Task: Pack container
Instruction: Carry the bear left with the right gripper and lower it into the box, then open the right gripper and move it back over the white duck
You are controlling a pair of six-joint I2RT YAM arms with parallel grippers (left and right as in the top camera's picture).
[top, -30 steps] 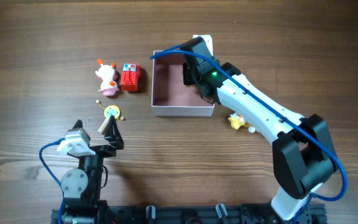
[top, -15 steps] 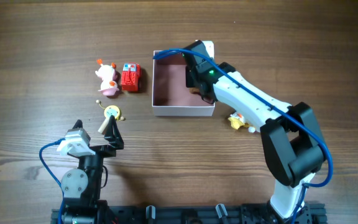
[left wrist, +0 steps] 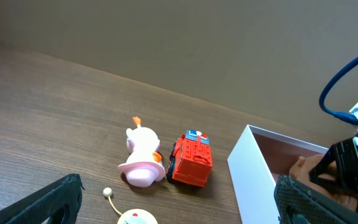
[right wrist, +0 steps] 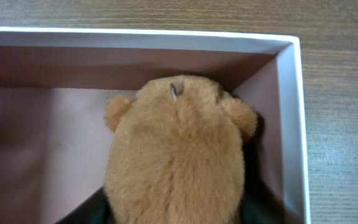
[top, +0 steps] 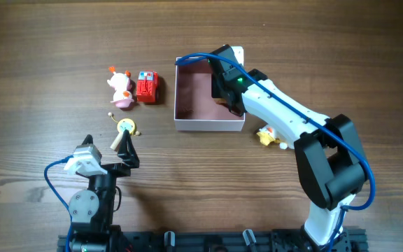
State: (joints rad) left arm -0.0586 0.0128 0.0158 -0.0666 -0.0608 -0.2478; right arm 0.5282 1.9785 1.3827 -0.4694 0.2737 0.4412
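The container (top: pixel 194 98), a square white box with a dusty-pink inside, sits at the table's middle. My right gripper (top: pixel 222 85) is inside its far right corner, opening around a brown plush bear (right wrist: pixel 176 155). In the right wrist view the bear fills the space against the container's right wall (right wrist: pixel 289 124). My left gripper (top: pixel 122 150) is open and empty near the front left. In the left wrist view it looks at a pink-and-white figure (left wrist: pixel 143 160), a red toy truck (left wrist: pixel 190 160) and the container's white wall (left wrist: pixel 253 180).
The pink-and-white figure (top: pixel 121 88) and red truck (top: pixel 146 87) lie left of the container. A round yellow toy (top: pixel 125 127) lies just ahead of my left gripper. A small yellow toy (top: pixel 268 136) lies right of the container. A white piece (top: pixel 236 52) sticks out behind the container.
The container has slid slightly to the right with my right gripper inside it. The left arm has not moved.
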